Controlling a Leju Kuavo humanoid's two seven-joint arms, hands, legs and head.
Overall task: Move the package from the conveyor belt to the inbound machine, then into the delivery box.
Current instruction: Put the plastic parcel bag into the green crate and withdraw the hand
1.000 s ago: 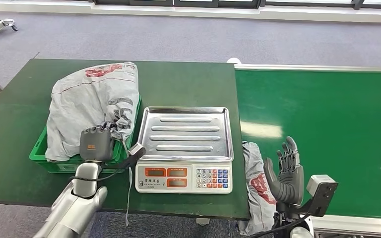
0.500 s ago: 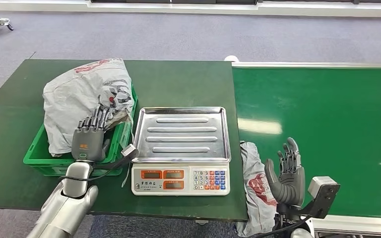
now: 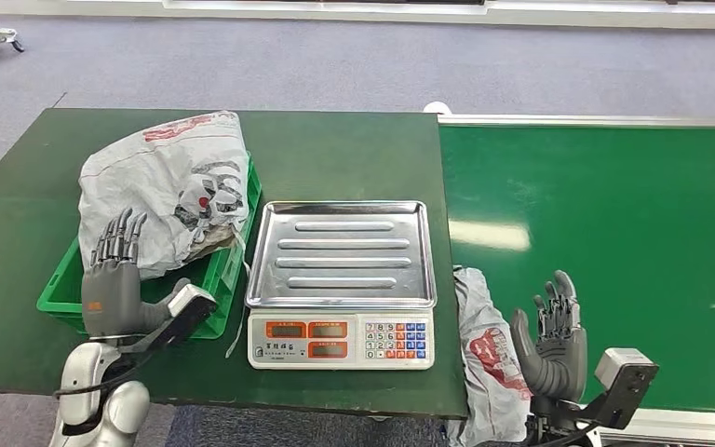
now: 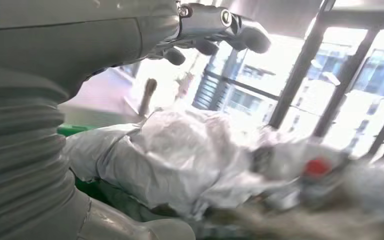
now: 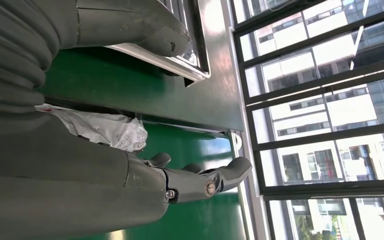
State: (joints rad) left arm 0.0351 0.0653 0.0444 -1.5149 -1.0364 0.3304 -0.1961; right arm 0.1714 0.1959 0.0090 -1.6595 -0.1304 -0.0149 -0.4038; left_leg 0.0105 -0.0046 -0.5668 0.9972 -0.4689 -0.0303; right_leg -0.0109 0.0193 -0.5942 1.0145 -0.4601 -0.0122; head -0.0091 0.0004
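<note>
A large grey plastic package (image 3: 163, 182) with red and black print lies in the green delivery box (image 3: 207, 279) at the table's left; the left wrist view shows the package (image 4: 180, 155) close up. My left hand (image 3: 112, 284) is open just in front of the box, fingers spread, holding nothing. A second grey package (image 3: 484, 358) with red print hangs over the near edge of the conveyor belt (image 3: 614, 233). My right hand (image 3: 551, 340) is open, upright, just right of that package. The inbound machine, a scale with a bare steel tray (image 3: 344, 251), stands between them.
The scale's keypad and displays (image 3: 340, 337) face me at the table's front edge. The dark green table (image 3: 335, 149) extends behind box and scale. A metal rail (image 3: 596, 121) borders the belt's far side. Grey floor lies beyond.
My left hand has let go of the package in the box and drawn back toward me and to the left. The right hand has sunk slightly.
</note>
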